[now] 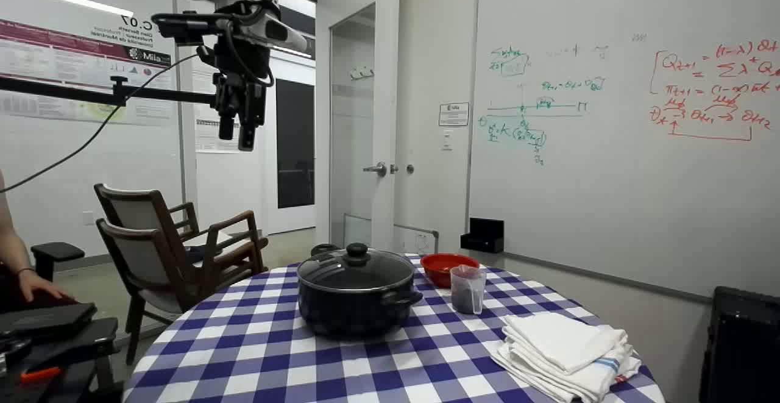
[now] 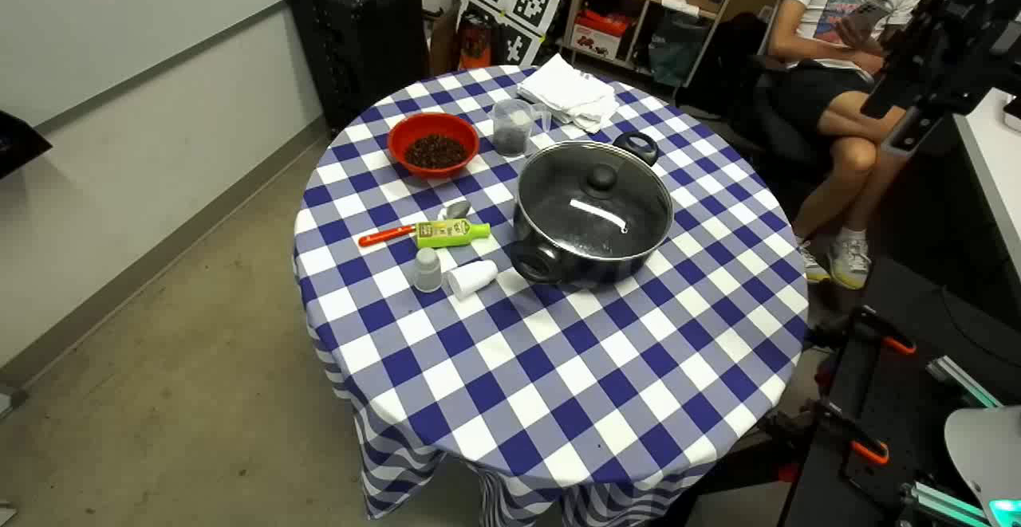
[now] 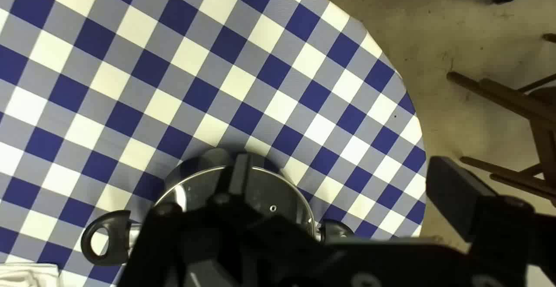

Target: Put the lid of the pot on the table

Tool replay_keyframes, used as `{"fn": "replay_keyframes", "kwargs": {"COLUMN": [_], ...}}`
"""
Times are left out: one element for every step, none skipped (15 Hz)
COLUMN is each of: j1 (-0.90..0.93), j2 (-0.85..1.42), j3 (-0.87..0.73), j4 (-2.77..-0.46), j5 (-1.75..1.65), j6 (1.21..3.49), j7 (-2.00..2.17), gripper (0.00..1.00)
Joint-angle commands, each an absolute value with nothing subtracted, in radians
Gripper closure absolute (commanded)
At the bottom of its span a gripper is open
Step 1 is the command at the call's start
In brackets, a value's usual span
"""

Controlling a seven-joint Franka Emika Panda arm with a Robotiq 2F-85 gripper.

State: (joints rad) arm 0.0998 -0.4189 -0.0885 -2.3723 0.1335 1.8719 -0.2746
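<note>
My jaws hang released and spread wide, higher than the pot [image 1: 347, 314]. The glass lid [image 2: 589, 202] sits on the pot, which stands on the table [image 2: 574, 375] near a red bowl [image 1: 436, 274].

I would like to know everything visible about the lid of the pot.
The lid is a round, shallow-domed, transparent disc, apparently glass, with a thin metallic rim and a dark knob at its centre. A bright reflection crosses it; a small ring, perhaps a vent, shows in the wrist view. It sits level, knob up, on the pot, covering the opening. Only the pot touches it; the end effector hangs apart, higher up.
</note>
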Motion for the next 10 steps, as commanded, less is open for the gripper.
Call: {"fn": "replay_keyframes", "kwargs": {"j1": [0.083,0.079,0.076,0.067,0.061,0.053,0.047,0.041,0.036,0.032], "j2": [-0.418,-0.392,-0.370,-0.336,-0.309,-0.274,-0.238,-0.203,-0.167,-0.131], "j3": [-0.074,-0.070,-0.069,-0.060,-0.054,-0.045,-0.037,-0.030,-0.024,-0.020], "j4": [-2.369,-2.356,-2.346,-2.331,-2.321,-2.310,-2.295,-2.278,-2.258,-2.232], "j5": [0.139,0.133,0.135,0.119,0.107,0.085,0.063,0.042,0.021,0.002], "j6": [1.870,1.889,1.908,1.940,1.971,2.014,2.046,2.074,2.095,2.110], "j7": [-0.280,-0.267,-0.265,-0.241,-0.226,-0.205,-0.188,-0.170,-0.150,-0.132], "gripper": [0.00,0.00,0.00,0.00,0.00,0.00,0.00,0.00,0.00,0.00]}}
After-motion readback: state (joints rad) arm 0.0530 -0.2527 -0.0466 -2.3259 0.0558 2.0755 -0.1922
